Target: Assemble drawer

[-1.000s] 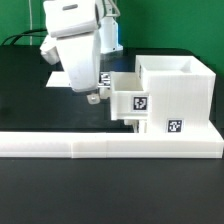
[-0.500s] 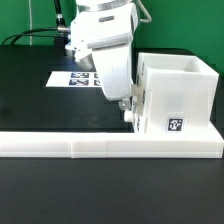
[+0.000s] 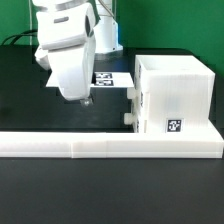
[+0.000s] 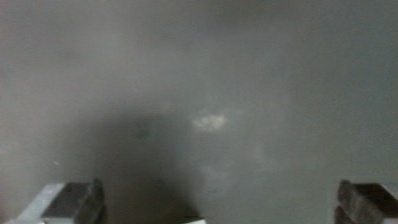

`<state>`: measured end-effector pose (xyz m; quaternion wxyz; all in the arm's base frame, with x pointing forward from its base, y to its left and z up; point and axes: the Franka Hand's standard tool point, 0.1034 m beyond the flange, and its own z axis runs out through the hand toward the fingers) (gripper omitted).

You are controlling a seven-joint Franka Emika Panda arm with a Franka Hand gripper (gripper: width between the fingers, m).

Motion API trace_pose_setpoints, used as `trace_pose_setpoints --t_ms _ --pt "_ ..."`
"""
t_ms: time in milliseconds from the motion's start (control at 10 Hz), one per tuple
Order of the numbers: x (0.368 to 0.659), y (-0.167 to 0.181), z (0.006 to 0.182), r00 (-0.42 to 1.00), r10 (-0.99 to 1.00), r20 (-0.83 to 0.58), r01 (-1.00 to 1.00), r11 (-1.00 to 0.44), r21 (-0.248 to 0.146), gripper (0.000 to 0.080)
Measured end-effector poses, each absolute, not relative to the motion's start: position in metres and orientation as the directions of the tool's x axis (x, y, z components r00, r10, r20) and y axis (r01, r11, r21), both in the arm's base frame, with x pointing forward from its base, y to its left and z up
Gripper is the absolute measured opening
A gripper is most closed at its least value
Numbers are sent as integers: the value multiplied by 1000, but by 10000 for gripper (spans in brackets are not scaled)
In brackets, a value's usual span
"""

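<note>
The white drawer housing (image 3: 176, 96) stands at the exterior view's right, against the long border wall, with a square tag on its front. Two trays sit pushed into its left side; only their round knobs, the upper (image 3: 131, 90) and the lower (image 3: 128, 118), stick out. My gripper (image 3: 86, 99) hangs over the black table to the left of the housing, apart from the knobs. In the wrist view my gripper (image 4: 221, 196) is open and empty, with its fingers (image 4: 79, 200) wide apart over blurred bare table.
The marker board (image 3: 106, 78) lies flat on the table behind my gripper, partly hidden by the arm. The long low white border wall (image 3: 90, 146) runs along the front of the table. Cables lie at the far left.
One second ago the upper tray stuck out of the housing. The gripper swung right to the housing's left side, and the trays now sit in. The gripper has moved back left and away.
</note>
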<state>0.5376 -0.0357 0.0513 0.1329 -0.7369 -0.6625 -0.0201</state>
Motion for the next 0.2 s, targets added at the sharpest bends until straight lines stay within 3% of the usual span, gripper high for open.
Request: trace_pose_setpoints --t_ms 100,200 --pt "540 -37 61 137 972 193 984 -111 -141 649" --pt "542 -33 68 224 960 169 974 -217 -61 649"
